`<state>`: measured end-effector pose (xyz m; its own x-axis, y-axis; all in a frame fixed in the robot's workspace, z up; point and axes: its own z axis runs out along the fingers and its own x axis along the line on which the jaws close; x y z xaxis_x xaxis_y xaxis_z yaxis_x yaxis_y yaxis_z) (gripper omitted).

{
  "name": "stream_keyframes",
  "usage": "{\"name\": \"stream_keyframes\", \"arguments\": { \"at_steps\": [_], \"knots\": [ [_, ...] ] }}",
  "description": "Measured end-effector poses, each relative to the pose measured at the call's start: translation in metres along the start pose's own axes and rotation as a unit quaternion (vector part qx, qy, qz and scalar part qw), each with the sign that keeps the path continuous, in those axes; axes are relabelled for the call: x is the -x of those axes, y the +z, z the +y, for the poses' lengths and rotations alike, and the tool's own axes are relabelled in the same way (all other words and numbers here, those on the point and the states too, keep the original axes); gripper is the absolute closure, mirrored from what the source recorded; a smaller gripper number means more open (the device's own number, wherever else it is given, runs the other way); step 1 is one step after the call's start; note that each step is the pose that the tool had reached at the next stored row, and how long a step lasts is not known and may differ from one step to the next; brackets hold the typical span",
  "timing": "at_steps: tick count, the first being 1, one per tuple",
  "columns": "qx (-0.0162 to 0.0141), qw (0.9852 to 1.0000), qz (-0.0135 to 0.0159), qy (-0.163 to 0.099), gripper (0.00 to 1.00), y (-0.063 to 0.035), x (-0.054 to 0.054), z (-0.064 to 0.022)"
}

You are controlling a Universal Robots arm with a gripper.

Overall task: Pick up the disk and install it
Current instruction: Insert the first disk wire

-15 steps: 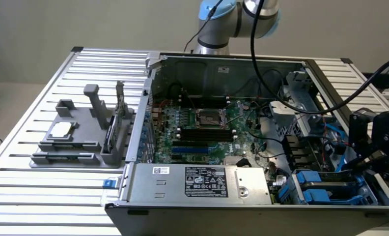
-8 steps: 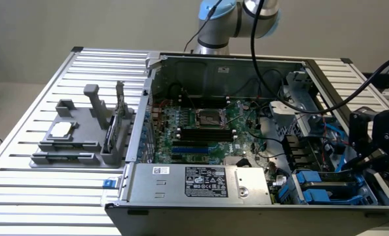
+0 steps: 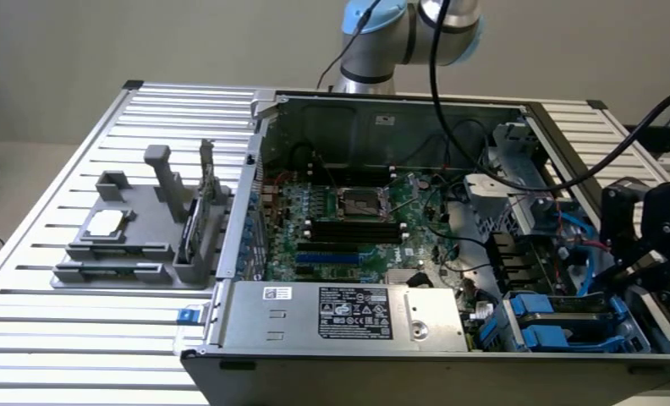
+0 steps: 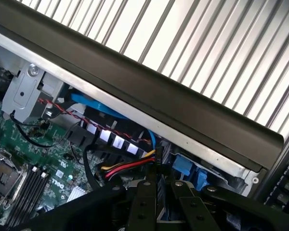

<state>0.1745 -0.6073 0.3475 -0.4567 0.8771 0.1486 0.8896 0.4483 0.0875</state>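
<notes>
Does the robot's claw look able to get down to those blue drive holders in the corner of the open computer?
Probably yes: the case lies open and the gripper hangs right by the blue drive holders. Only the cables beside them might crowd it.

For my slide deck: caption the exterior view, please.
Gripper at the open computer case, near the blue drive carriers in its corner.

You get soft, even light in the exterior view: the desk [image 3: 41,254] shines pale, the computer case [image 3: 381,118] holds shadow. In the wrist view, its slats glare white and the gripper [image 4: 159,190] reads dark.
</notes>
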Motion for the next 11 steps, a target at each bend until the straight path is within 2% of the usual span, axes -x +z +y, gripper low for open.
{"name": "stream_keyframes", "arguments": {
  "at_steps": [6, 11],
  "knots": [
    [-0.0017, 1.0000, 0.0008, 0.001, 0.84, -0.0038, -0.0045, -0.0061],
    [-0.0002, 0.9999, 0.0000, 0.011, 0.84, -0.0038, -0.0067, -0.0101]
  ]
}}
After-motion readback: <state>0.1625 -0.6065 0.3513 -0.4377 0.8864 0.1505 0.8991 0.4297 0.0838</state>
